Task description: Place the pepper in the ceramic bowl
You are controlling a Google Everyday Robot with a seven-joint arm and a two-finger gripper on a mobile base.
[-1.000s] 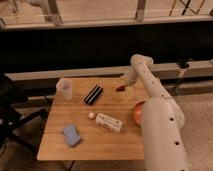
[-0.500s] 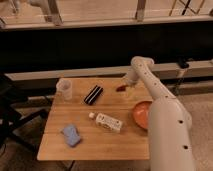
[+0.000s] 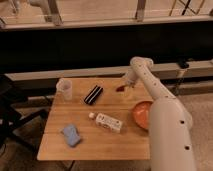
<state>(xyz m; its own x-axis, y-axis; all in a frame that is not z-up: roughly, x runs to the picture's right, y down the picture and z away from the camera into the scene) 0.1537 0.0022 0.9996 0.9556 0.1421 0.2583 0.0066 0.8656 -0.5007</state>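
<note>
Camera view: jaws [image 3: 126, 86] at table [image 3: 95, 145] far edge, touching pepper [image 3: 120, 88]; grip unclear. Ceramic bowl [image 3: 141, 114] at right edge.

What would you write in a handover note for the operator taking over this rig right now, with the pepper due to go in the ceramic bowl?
Gripper: at the far right part of the wooden table, right beside the small dark red pepper.
Pepper: lying on the table near its far edge, right of the black ribbed bar.
Round orange-red ceramic bowl: at the table's right edge, partly hidden by the white arm; no pepper visible in it.
Done: gripper brought to the pepper.
Left: grasp the pepper, lift it, carry it to the bowl, release it.
</note>
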